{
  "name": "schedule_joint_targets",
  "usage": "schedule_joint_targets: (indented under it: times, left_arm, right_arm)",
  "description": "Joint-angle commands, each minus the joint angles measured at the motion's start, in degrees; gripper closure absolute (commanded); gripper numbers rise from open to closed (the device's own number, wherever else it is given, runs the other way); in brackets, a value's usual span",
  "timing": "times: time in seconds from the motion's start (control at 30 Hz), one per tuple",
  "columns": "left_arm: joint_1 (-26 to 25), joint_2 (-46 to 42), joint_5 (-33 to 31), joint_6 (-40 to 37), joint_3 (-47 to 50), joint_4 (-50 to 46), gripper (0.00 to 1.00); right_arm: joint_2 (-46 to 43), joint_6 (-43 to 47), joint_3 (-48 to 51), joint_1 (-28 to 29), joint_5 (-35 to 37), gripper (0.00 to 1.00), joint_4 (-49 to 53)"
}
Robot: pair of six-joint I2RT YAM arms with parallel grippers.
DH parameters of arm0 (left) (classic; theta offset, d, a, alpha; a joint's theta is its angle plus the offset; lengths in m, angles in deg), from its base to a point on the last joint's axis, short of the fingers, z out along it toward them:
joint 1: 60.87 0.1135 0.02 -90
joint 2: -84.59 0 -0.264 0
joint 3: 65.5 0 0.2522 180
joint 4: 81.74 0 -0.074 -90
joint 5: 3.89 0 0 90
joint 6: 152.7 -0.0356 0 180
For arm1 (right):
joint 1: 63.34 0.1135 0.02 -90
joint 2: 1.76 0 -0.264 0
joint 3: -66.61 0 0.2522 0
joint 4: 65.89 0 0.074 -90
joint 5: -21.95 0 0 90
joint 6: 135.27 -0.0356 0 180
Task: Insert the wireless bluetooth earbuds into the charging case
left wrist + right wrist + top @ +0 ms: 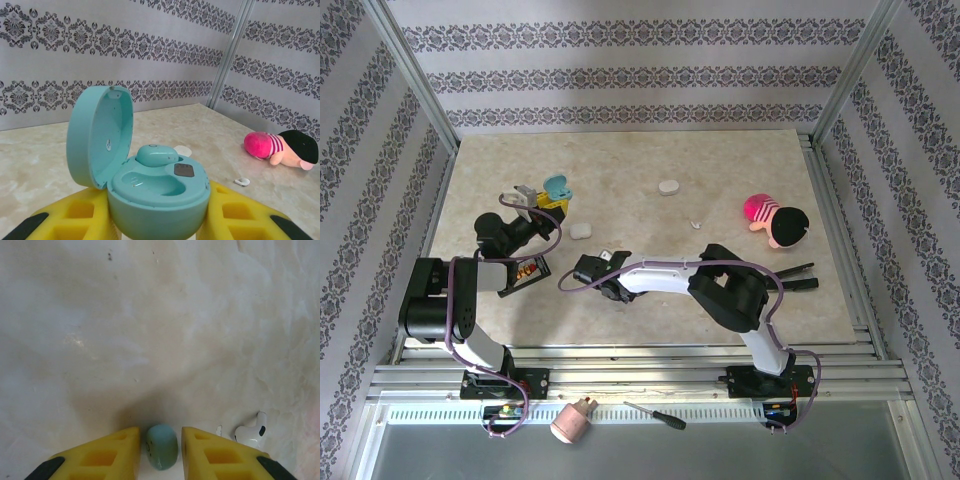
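Your left hand (pixel 159 222) is clamping the open charging case (pixel 145 175) near the surface's (pixel 150 315) left edge, one seated earbud (pixel 156 155) filling a well. Your right hand (pixel 161 452) is straddling the loose teal earbud (pixel 161 446) toward the near edge, jaws standing narrow; whether they are touching it cannot be told. The bud is likely handling light and slippery, so you should be pinching its rounded flanks. Its underside is lying hidden.

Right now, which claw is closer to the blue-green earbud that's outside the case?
The right. The right gripper's yellow fingers flank the loose earbud on both sides. The left gripper is off to the left, holding the open blue-green case.
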Motion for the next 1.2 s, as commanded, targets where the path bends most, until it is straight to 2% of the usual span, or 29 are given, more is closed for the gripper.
schedule_joint_targets:
  times: [0.0,0.3,0.53,0.77,0.87,1.07,1.17]
  left_arm:
    - [0.6,-1.3,0.7,-0.9,-0.5,0.1,0.81]
    - [0.6,-0.9,1.1,-0.4,-0.3,1.1,0.8]
    - [0.4,0.7,2.1,1.7,0.0,5.5,0.81]
    - [-0.8,2.6,2.8,3.8,-0.3,9.3,0.81]
    - [-1.9,2.7,2.9,3.4,-0.4,9.3,0.81]
    - [-6.9,4.2,3.8,0.5,0.4,9.3,0.81]
    - [-10.4,5.2,6.2,-3.3,0.5,9.3,0.81]
  right_arm:
    - [1.2,0.6,-0.8,-0.6,1.9,0.72,1.9]
    - [-0.1,1.0,0.0,-2.1,1.2,0.81,1.2]
    - [-8.7,-3.1,3.7,-5.1,-6.6,0.82,-2.7]
    - [-19.7,-11.4,8.7,-11.5,-20.8,0.81,-8.7]
    - [-24.3,-15.6,11.9,-15.1,-29.7,0.81,-13.2]
    - [-33.5,-21.6,19.7,-22.6,-49.7,0.81,-25.5]
    - [-36.2,-20.4,19.7,-24.1,-54.4,0.8,-25.9]
